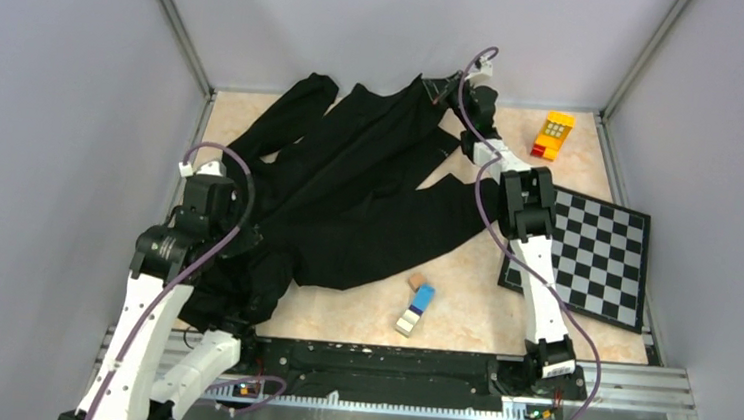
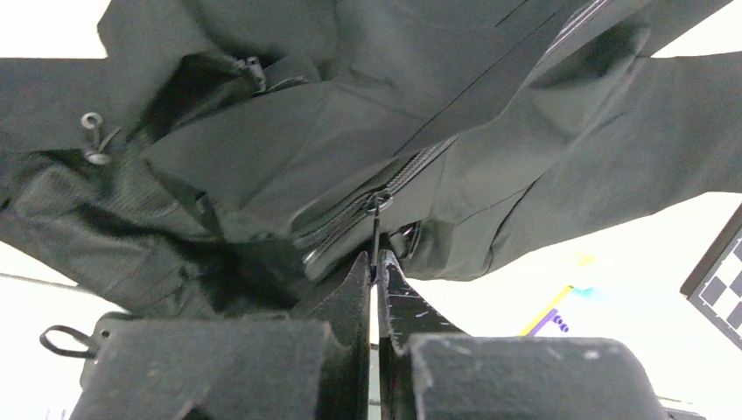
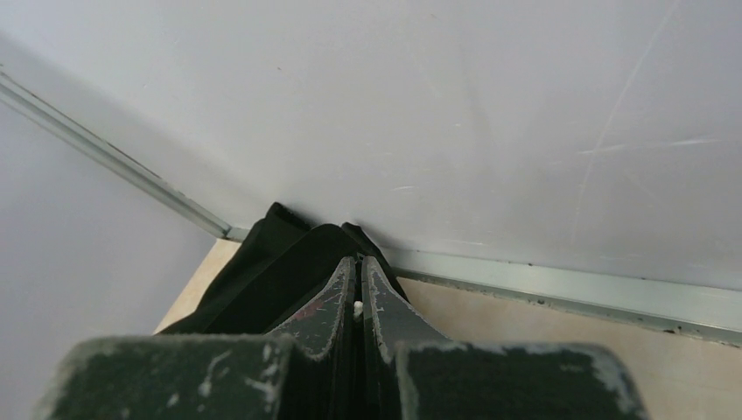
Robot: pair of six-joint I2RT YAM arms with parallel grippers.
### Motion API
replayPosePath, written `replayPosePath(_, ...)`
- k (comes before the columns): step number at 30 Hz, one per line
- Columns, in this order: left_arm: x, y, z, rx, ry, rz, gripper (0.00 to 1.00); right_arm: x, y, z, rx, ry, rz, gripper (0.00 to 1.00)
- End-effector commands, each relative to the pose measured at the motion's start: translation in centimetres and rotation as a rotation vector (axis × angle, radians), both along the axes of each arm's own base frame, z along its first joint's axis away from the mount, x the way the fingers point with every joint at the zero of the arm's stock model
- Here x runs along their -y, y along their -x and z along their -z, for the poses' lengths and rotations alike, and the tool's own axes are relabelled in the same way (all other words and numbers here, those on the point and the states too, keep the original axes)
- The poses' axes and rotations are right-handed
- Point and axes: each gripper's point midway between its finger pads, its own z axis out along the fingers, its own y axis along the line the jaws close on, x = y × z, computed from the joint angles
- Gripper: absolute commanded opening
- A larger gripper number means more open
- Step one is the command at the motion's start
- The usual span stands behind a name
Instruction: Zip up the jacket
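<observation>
On the beige table [image 1: 470, 313] between grey walls [image 1: 42, 144], the jacket [image 1: 369, 195] sprawls leftward. The left gripper [image 2: 376, 262] is clamped on its zip pull [image 2: 377, 219], and the right gripper [image 3: 357, 264] on its fabric at the far edge.

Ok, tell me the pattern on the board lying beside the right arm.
The board is black-and-white chequered, with a dark border. It shows best in the top external view.

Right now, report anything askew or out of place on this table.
The jacket lies rumpled and diagonal, its far end held up at the back wall by the right pincer. The chequered board sits crooked on the table, turned off its edges. Nothing looks spilled or damaged.
</observation>
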Motion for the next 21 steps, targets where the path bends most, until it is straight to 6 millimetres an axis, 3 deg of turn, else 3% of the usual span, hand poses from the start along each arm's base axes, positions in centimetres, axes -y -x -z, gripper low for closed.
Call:
replayPosePath(1, -2.4, 2.5, -1.4, 0.003, -0.073, -0.073, 0.00, 4.4, -2.4, -2.2, 0.089, -0.011, 0.132, 0.00)
replayPosePath(8, -2.4, 2.8, -1.7, 0.017, -0.050, -0.092, 0.00, 3.8, -2.2, -2.3, 0.110, -0.003, 0.108, 0.00)
replayPosePath(13, -0.3, -0.2, -0.2, 0.073, 0.043, -0.061, 0.00, 2.6, -2.0, -1.0, 0.070, 0.029, 0.104, 0.02)
replayPosePath(15, -0.1, -0.9, 1.1, 0.063, 0.038, -0.059, 0.03, 2.4, -2.2, 0.2, 0.021, 0.063, 0.118, 0.23)
replayPosePath(19, -1.3, -1.5, 1.9, 0.058, -0.030, -0.091, 0.45, 3.1, -1.9, 1.3, -0.105, 0.210, 0.167, 0.51)
replayPosePath(21, -1.5, -2.0, 1.3, 0.100, -0.051, -0.080, 0.58, 4.2, -1.0, 0.7, -0.177, 0.295, 0.195, 0.68)
